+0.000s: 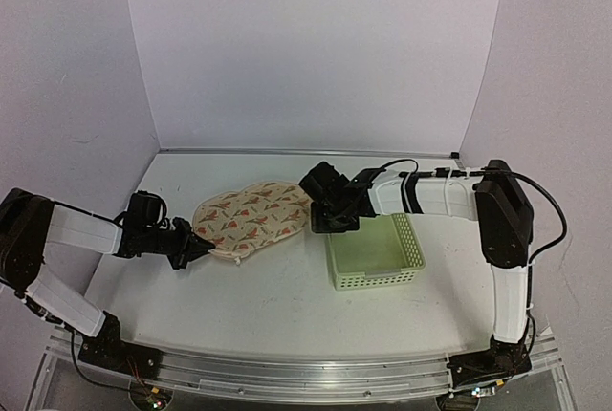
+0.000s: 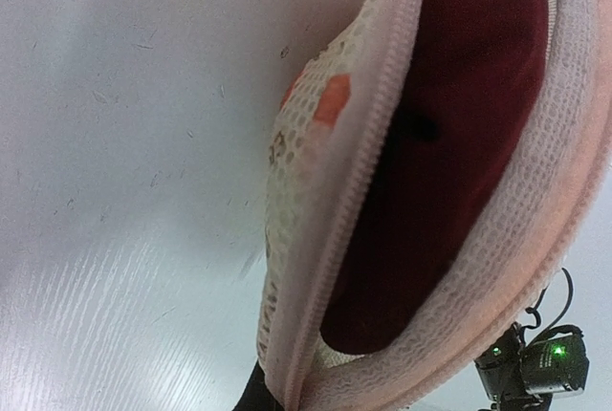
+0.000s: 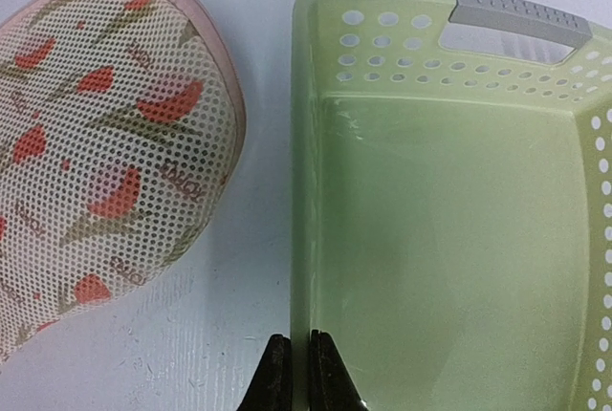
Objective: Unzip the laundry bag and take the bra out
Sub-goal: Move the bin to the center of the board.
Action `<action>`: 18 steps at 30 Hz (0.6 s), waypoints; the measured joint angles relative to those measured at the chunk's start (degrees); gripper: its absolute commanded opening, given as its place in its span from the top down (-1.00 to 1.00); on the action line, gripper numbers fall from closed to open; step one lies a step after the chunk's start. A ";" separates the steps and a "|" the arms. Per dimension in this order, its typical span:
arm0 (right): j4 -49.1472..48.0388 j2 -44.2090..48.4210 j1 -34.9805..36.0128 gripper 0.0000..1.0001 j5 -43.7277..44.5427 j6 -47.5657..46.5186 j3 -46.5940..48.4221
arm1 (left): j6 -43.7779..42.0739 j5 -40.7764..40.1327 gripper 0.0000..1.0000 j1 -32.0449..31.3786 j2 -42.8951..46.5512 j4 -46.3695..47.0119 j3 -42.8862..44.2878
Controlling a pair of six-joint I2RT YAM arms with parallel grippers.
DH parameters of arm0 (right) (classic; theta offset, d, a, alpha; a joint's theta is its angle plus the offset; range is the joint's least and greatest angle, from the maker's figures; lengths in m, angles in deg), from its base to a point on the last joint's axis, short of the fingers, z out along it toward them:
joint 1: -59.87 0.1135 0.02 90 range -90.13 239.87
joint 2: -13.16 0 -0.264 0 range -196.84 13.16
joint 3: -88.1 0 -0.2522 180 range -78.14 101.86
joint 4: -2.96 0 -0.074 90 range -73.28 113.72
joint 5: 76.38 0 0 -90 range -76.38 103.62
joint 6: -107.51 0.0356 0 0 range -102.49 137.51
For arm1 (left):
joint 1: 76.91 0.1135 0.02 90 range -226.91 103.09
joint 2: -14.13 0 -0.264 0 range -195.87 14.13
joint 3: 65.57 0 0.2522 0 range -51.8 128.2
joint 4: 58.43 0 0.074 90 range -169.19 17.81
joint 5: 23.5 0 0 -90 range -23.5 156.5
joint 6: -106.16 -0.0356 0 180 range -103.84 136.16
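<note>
Agape laundry bag [image 2: 306, 191] just beside basket [image 3: 306, 96] wall

White table [image 1: 287, 296]: laundry bag [image 1: 253, 217] left-centre, green basket [image 1: 375, 253] just beside, right.

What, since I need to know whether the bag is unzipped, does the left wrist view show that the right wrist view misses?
Left wrist only: the zip parted, a dark red bra inside. Right wrist only: the green basket and its grey handle. Both: the bag on the white table.
</note>
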 measured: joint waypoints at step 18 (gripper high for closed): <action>-0.81 0.09 -5.62 0.92 2.05 -6.51 -0.74 | 3.02 -4.57 1.00 -2.82 2.25 0.00 -0.15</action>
